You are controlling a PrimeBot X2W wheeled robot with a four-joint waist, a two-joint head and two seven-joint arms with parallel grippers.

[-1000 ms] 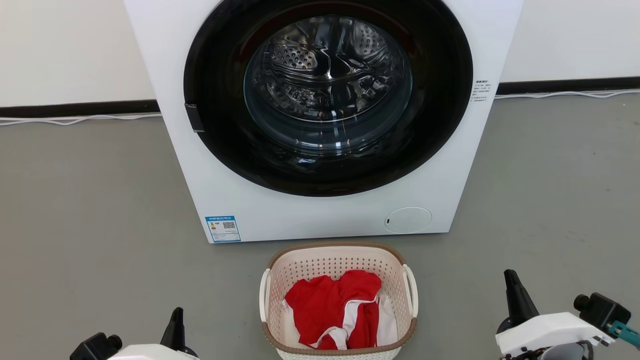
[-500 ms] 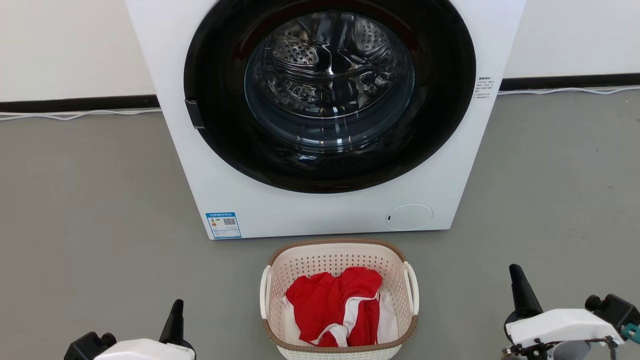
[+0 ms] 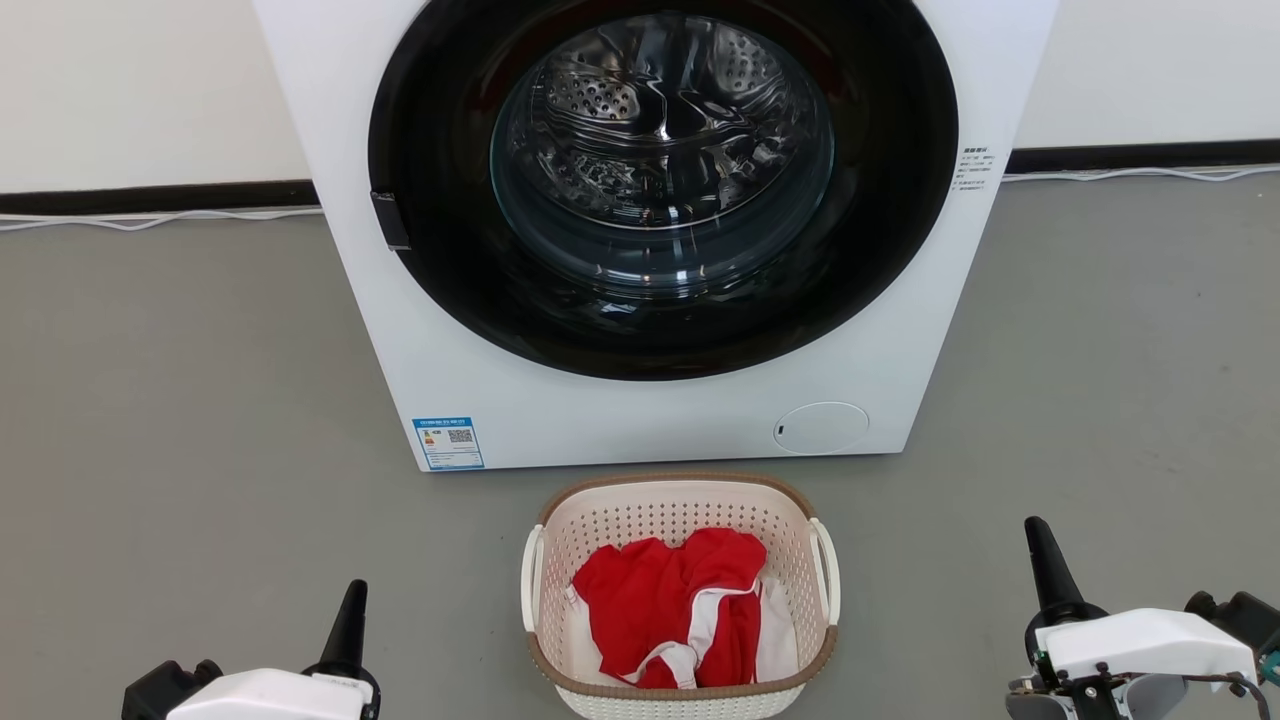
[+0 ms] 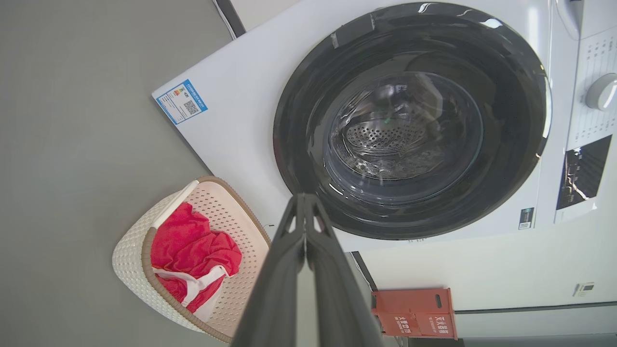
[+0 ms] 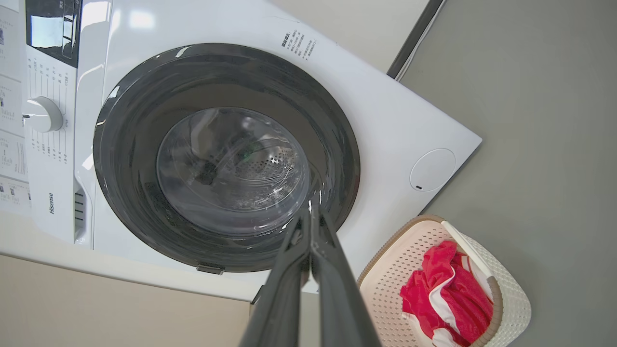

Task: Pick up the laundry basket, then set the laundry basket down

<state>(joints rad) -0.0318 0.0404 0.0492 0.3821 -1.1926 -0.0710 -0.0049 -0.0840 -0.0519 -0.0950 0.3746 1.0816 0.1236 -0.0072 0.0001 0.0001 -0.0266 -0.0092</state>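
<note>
The laundry basket, cream-white and perforated with a brown rim and white side handles, stands on the grey floor just in front of the washing machine, holding a red and white garment. My left gripper is low at the left of the basket, apart from it, fingers shut and empty. My right gripper is at the right, also apart from the basket, shut and empty. The left wrist view shows the basket beside the shut left gripper. In the right wrist view the basket lies right of the shut right gripper.
A white front-loading washing machine with its dark round door shut stands right behind the basket. Grey floor spreads on both sides. A white cable runs along the wall's black skirting. A red crate stands beyond the machine.
The head camera has shifted a little, so the whole scene sits slightly higher. The right gripper has drifted slightly right and up. The basket stays on the floor.
</note>
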